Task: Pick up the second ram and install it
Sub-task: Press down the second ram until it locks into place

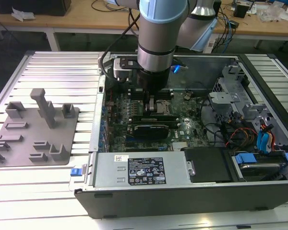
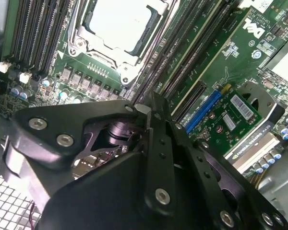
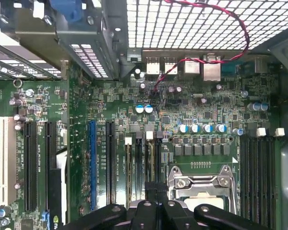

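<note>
My gripper (image 1: 151,104) reaches down inside the open computer case (image 1: 259,91), just over the motherboard beside the processor socket (image 1: 162,106). In both wrist views its black fingers (image 2: 156,143) are drawn together. Their tips (image 3: 153,194) hover over the bank of long black memory slots (image 3: 143,163) next to the socket (image 3: 201,189). The second ram is hidden: I cannot make out a stick between or under the fingertips. In the second wrist view the gripper (image 2: 145,111) points at the slots (image 2: 182,43) alongside the socket (image 2: 117,24).
A grey holder plate (image 1: 33,129) with upright blocks lies outside the case on the exterior view's left. Inside, a graphics card (image 2: 240,120) sits close to the gripper, with drive bays and cables (image 1: 240,110) on the right and the power supply (image 1: 139,170) in front.
</note>
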